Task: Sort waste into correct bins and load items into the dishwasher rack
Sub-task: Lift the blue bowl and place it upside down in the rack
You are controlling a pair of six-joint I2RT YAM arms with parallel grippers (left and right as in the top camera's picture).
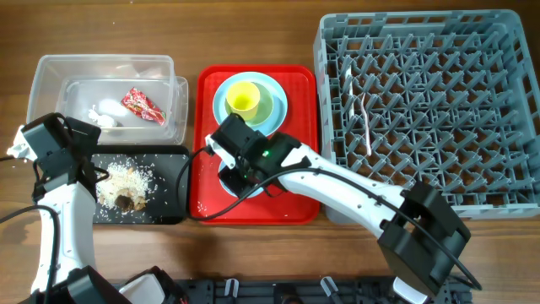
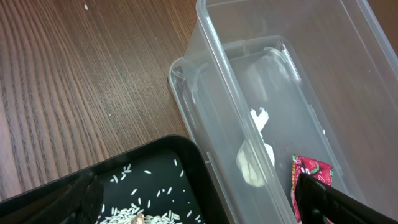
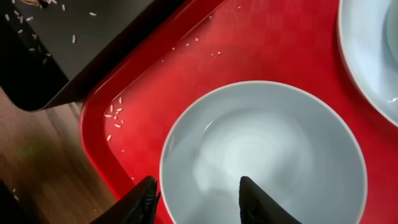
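Wooden desk [image 1: 253,34]. Carries a red tray [image 1: 305,93]; grey rack [image 1: 439,110] just right of it; clear tub [image 1: 101,67] left, farther back; black tray [image 1: 169,190] just beside its left edge.

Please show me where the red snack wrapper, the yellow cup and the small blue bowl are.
Snack wrapper [image 1: 143,105]: overhead view, middle of its red foil.
Yellow cup [image 1: 242,99]: overhead view, inside its open mouth.
Small blue bowl [image 3: 261,155]: right wrist view, inner bottom.
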